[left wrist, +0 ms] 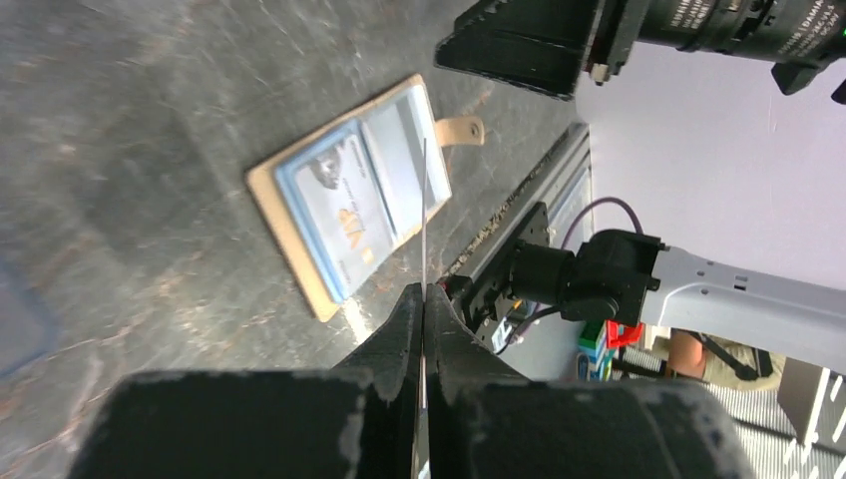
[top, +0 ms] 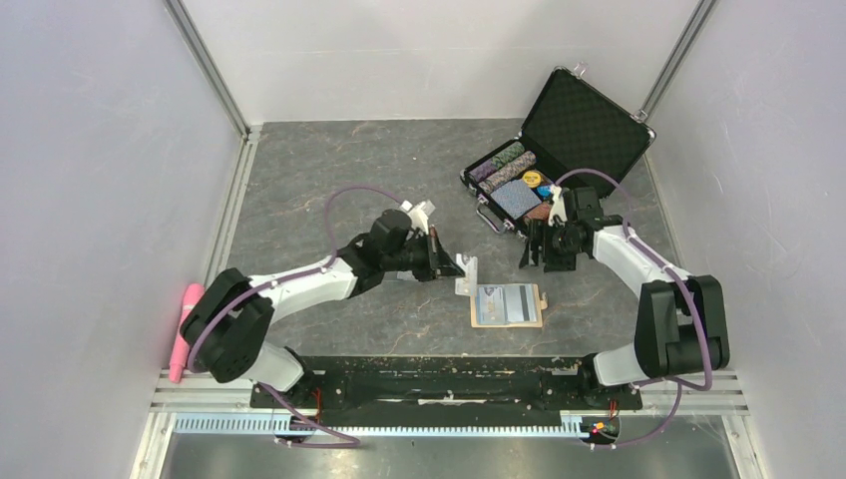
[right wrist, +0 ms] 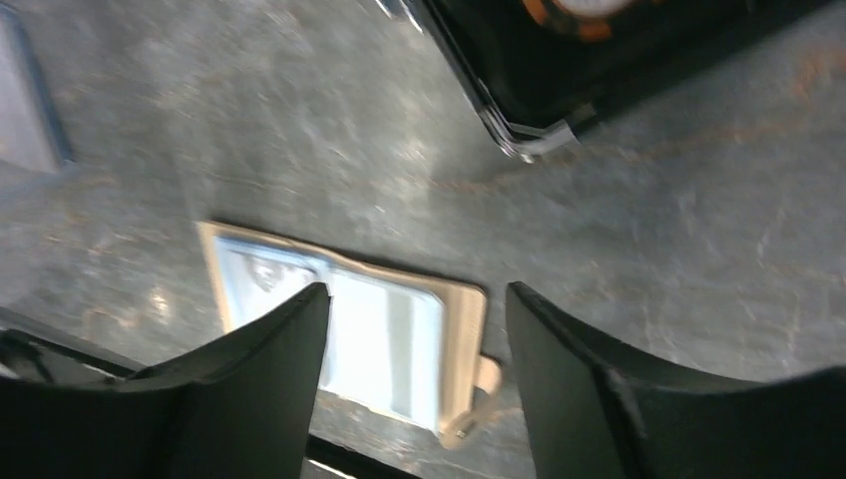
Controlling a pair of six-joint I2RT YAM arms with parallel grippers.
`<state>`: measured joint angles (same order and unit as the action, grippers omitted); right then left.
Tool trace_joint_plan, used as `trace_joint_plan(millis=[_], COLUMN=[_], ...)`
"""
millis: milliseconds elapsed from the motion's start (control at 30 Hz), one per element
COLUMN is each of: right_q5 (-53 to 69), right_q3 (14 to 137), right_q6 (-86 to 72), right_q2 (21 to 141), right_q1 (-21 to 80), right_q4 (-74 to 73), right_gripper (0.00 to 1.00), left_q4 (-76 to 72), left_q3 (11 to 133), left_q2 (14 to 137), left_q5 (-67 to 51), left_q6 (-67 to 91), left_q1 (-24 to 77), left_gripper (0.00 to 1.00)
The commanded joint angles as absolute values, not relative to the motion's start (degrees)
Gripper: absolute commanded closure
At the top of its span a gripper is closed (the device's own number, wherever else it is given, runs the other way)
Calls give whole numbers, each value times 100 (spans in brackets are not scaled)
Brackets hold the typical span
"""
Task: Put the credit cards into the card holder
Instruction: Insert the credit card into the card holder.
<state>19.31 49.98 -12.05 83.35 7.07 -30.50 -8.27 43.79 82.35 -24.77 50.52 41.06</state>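
Observation:
The card holder [top: 509, 305] lies open on the table, tan rim, light blue lining up. A credit card [left wrist: 344, 215] marked VIP sits in its left pocket. My left gripper [top: 446, 261] is shut on another credit card [left wrist: 424, 200], seen edge-on as a thin line sticking out past the fingertips [left wrist: 409, 299], just left of and above the holder [left wrist: 299, 269]. My right gripper [top: 539, 254] is open and empty, hovering above the holder's far right side. In the right wrist view the holder [right wrist: 459, 319] shows between its fingers [right wrist: 269, 339]. My right gripper's [right wrist: 414, 291] jaws stand wide apart.
The black poker-chip case [top: 584, 125] stands open at the back right, close behind my right gripper; its corner shows in the right wrist view [right wrist: 529, 140]. A pale flat rectangle [right wrist: 25, 110] lies on the table left of the holder. A pink object [top: 185, 329] lies at the left wall.

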Motion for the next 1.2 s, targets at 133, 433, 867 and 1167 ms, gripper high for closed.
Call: trace_joint_plan(millis=[133, 433, 867, 1167], right_q5=[1806, 2787, 2720, 2725], right_q3=[4143, 3561, 3606, 3543], right_q6=[-946, -1346, -1600, -1560], right_q2=[8087, 8049, 8181, 8172], right_q1=[587, 914, 1246, 1244], right_q4=[-3450, -2842, -2593, -2584], right_gripper=[41, 50, 51, 50], left_q4=[-1379, -1327, -718, -677], left_q3=[4794, 4928, 5265, 5197], left_q2=[8843, 9205, 9776, 10064], left_q5=[-2312, -2391, -2758, -2768], left_q6=[5747, 5710, 5036, 4884], left_q1=[4641, 4676, 4676, 4676], left_gripper=[98, 98, 98, 98])
